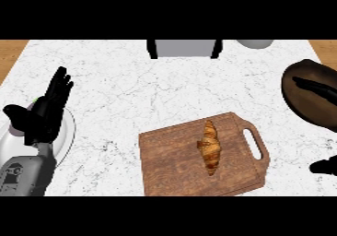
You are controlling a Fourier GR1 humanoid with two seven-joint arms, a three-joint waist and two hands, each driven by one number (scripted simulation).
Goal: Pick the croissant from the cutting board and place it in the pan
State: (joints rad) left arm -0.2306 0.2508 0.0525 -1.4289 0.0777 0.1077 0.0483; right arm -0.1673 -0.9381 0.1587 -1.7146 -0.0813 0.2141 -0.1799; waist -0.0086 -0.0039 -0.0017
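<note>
Your left robot hand (pixel 41 115) rests open and empty over a plate (pixel 9 146); you cannot tell the right robot hand (pixel 328 166) state; croissant (pixel 211 146) lies on the cutting board (pixel 171 161)

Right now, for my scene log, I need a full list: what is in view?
counter: one, white marble, fills the view
board: one, brown wood, lower centre, handle slot at its right
croissant: one, golden brown, on the board
pan: one, dark brown, right edge
plate: one, white, left edge, partly under the left hand
box: one, grey with black sides, top centre
round thing: one, pale grey, top edge, cut off
left hand: black, open, fingers up, at left
right hand: black, partly showing at lower right edge
</note>
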